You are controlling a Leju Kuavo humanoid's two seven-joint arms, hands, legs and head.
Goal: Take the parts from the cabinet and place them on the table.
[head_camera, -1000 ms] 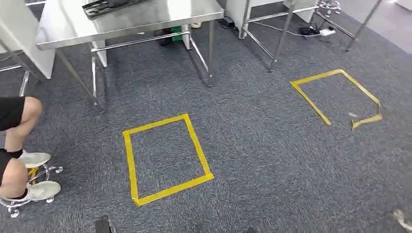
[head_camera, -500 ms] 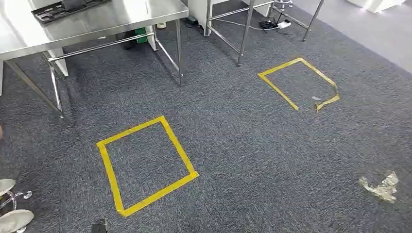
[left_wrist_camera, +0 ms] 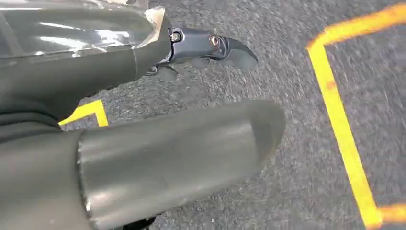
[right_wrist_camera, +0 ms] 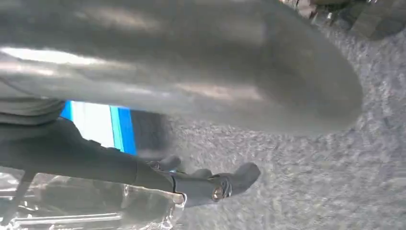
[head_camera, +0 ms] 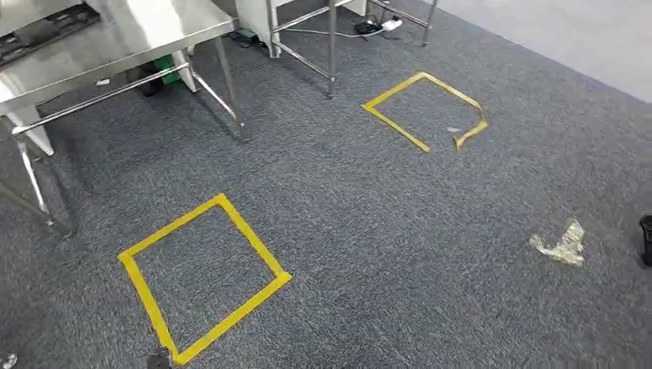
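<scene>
Steel table point(head_camera: 115, 46): far left of the head view, shiny top with a dark flat tray-looking thing point(head_camera: 38, 32) lying on it, thin metal legs down onto the carpet.
Green item point(head_camera: 165, 68): tucked under that table, too small to say what it is.
Near tape square point(head_camera: 201, 277): yellow tape outline on the grey carpet point(head_camera: 369, 231), low and left of middle, out in front of the table.
Second table frame point(head_camera: 307, 31): just legs and rails at the top middle, with a power strip and cables point(head_camera: 380, 25) on the floor behind it.
Far tape square point(head_camera: 425, 110): another yellow outline right of middle, one corner of the tape peeled and curled.
Crumpled scrap point(head_camera: 560, 246): clear-ish wrapper lying on the carpet over to the right, well apart from both squares.
Left hand point(left_wrist_camera: 143, 110): left wrist view has the thumb and dark fingers open and empty, with a clear shiny cover on the hand, yellow tape on the floor below it.
Right hand point(right_wrist_camera: 167, 134): pretty much the same deal in the right wrist view, fingers open by crinkly clear plastic, so it's gripping nothing, with something blue and white behind.
</scene>
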